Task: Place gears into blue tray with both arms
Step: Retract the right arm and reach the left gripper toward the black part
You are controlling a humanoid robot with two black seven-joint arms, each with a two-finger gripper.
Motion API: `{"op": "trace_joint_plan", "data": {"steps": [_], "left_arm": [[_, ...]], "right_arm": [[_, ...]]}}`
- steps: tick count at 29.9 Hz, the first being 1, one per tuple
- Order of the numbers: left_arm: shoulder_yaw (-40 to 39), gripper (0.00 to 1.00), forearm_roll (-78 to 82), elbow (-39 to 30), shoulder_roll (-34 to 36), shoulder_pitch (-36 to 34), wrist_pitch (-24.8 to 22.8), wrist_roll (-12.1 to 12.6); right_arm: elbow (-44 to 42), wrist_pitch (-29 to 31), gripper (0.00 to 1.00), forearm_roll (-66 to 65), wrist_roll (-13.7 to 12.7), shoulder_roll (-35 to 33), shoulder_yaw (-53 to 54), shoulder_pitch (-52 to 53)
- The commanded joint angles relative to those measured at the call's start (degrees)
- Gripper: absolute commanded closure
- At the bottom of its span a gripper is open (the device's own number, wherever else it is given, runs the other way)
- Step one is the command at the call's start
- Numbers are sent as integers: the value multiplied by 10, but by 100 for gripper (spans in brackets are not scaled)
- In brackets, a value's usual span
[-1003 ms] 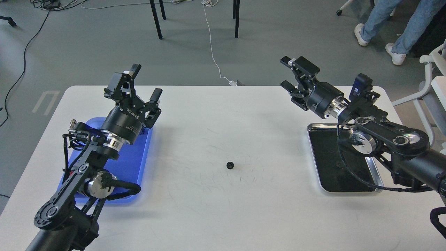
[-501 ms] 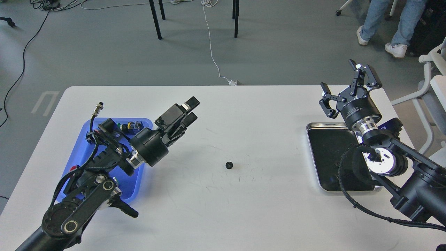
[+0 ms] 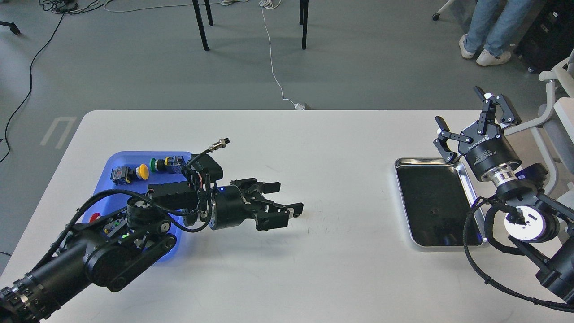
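Note:
My left gripper (image 3: 289, 196) reaches low over the middle of the white table, pointing right, its two fingers apart and nothing visibly between them. Only the dark edge of the gear shows; the lower fingertip (image 3: 293, 209) covers the rest. The blue tray (image 3: 106, 165) lies at the left, largely behind my left arm, with coloured push-button switches (image 3: 142, 170) along its far side. My right gripper (image 3: 468, 117) is held up open and empty above the far right corner of the silver tray (image 3: 406, 162).
The silver tray's black inside looks bare. A white cable (image 3: 274, 67) runs across the floor to the table's far edge. Chair legs and a person's feet (image 3: 486, 56) are on the floor behind; a white chair (image 3: 556, 103) stands at right.
My left arm swung down and right from over the blue tray to the table's middle, covering most of the gear. My right arm drew back right, gripper turned upward.

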Motion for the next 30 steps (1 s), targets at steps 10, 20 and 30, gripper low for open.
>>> {"op": "trace_joint_plan", "data": {"steps": [10, 20, 30], "left_arm": [[127, 2, 7, 149, -58, -123, 30, 0], [168, 2, 7, 172, -78, -124, 37, 0], [189, 5, 7, 217, -106, -127, 56, 0]], "right_arm": [[-1, 0, 4, -1, 0, -1, 0, 0], [-1, 0, 4, -1, 0, -1, -1, 0], [-1, 0, 4, -1, 0, -7, 3, 0]]}}
